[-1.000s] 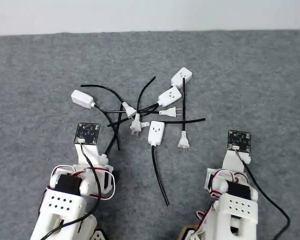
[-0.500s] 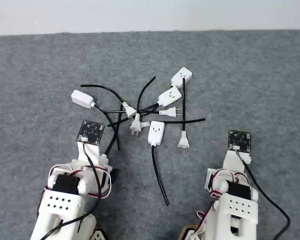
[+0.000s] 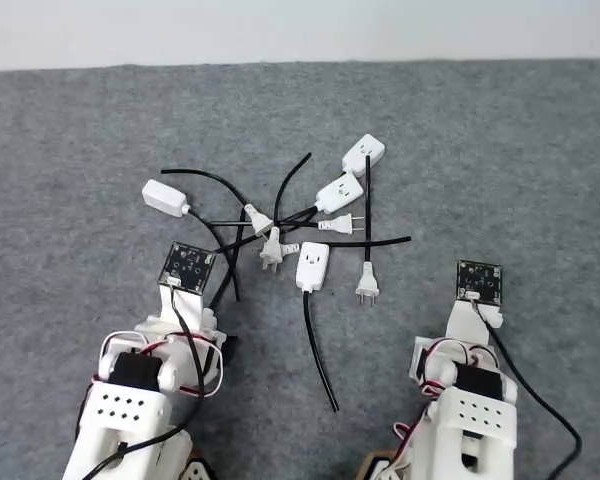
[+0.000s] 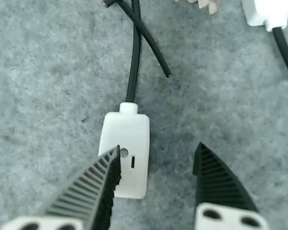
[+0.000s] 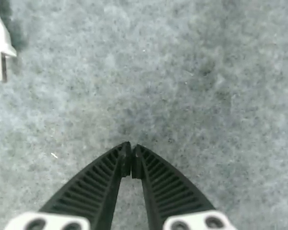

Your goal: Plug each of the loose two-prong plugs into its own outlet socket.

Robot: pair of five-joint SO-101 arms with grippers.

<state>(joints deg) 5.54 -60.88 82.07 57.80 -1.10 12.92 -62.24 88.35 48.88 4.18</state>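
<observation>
Left gripper [image 4: 158,148] gapes wide over an outlet socket [image 4: 127,136]; right gripper [image 5: 131,160] is closed, empty.

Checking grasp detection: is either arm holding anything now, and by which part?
Nothing is held. The left gripper has its jaws open over a white outlet socket on the grey mat; the right gripper is shut on nothing.

Grey carpet [image 3: 520,150]; white wall [image 3: 300,30]
</observation>
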